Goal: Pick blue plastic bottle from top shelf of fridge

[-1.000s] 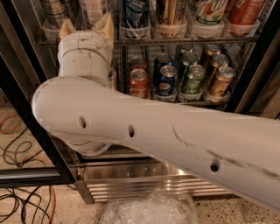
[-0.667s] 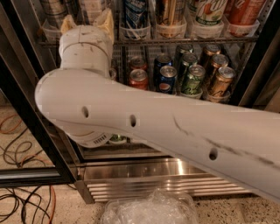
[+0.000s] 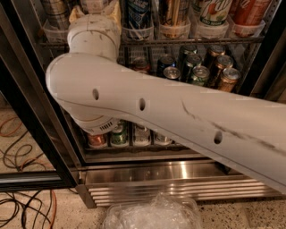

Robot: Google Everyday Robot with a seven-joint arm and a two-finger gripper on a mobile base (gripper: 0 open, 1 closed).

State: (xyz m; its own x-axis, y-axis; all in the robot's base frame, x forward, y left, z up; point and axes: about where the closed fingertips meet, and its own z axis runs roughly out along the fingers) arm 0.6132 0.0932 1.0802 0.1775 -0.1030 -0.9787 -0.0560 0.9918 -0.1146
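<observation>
The blue plastic bottle [image 3: 94, 3] gives me very little to go on from here: only a pale, blurred sliver at the upper edge of my camera view, just above the robot's wrist [image 3: 94, 38], up at the top shelf [image 3: 147, 42] of the fridge [image 3: 31, 134]. The gripper [image 3: 95, 11] is at that same spot, reaching in at the left end of the shelf, mostly hidden behind the wrist and cut off by the frame, so I cannot tell whether it is open, closed or gripping anything. The white arm [image 3: 178, 112] sweeps in from the lower right and fills the middle of my view (it blocks most of the fridge interior). To the right of the gripper, clear trays [image 3: 172, 30] along the shelf front hold tall cans [image 3: 138, 13]. On the rack below I see a cluster of soda cans [image 3: 199, 71], and lower down another row of cans [image 3: 119, 136] peeks out beneath the arm. Under that is the ribbed steel base [image 3: 178, 183]. On the floor, cables [image 3: 18, 152] lie at left and crumpled clear plastic [image 3: 152, 214] lies in front.
</observation>
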